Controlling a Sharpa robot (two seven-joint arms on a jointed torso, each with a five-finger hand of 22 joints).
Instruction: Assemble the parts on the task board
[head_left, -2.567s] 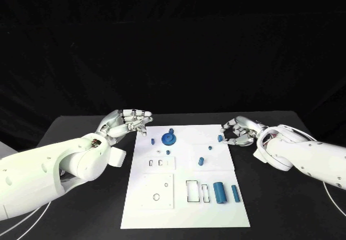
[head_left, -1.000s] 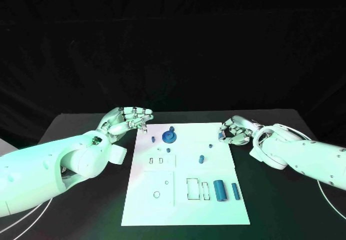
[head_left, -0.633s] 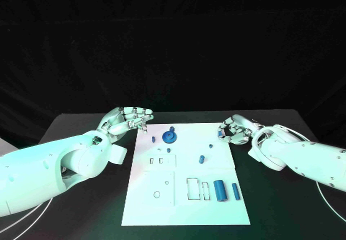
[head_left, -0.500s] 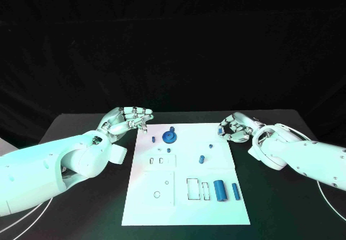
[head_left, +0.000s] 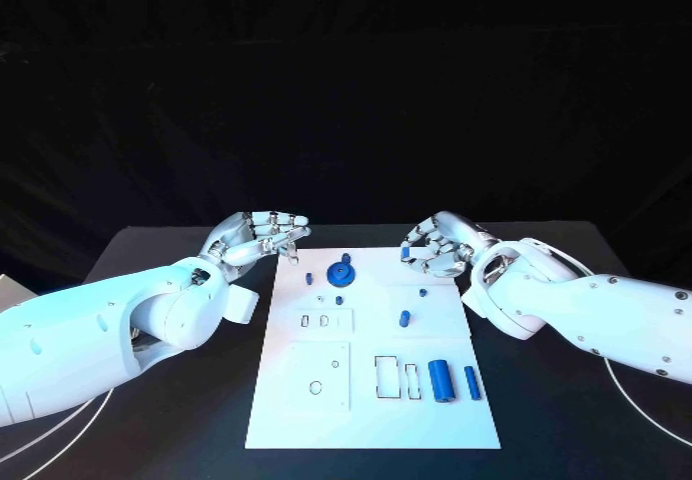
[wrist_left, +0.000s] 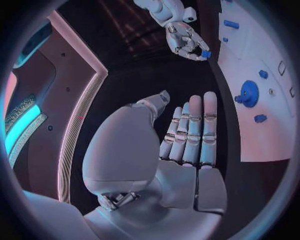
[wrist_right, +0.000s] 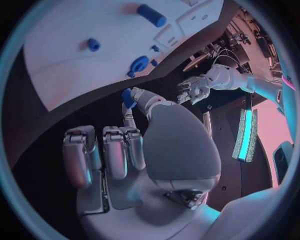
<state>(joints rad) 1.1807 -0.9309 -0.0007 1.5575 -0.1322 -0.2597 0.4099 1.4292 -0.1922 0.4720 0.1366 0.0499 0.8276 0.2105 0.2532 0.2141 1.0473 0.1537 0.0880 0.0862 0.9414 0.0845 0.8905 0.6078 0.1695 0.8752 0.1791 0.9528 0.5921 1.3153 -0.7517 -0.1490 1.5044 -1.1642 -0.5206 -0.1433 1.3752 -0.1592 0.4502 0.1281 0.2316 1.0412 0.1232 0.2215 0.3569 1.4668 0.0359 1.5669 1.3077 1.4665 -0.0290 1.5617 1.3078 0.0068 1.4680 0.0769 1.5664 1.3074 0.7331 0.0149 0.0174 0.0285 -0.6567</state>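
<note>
Parts (head_left: 437, 384) lie on the task board (head_left: 433, 420), below and between both raised hands in the head view; the right hand (head_left: 437, 246) pinches a small blue part (wrist_right: 127, 98), right of the gear (head_left: 339, 274). From its wrist, the left hand (wrist_left: 181, 137) is empty, fingers straight together.

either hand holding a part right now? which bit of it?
The right hand pinches a small blue part between thumb and a fingertip; which part of it is gripped can't be told. The left hand holds nothing visible.
</note>
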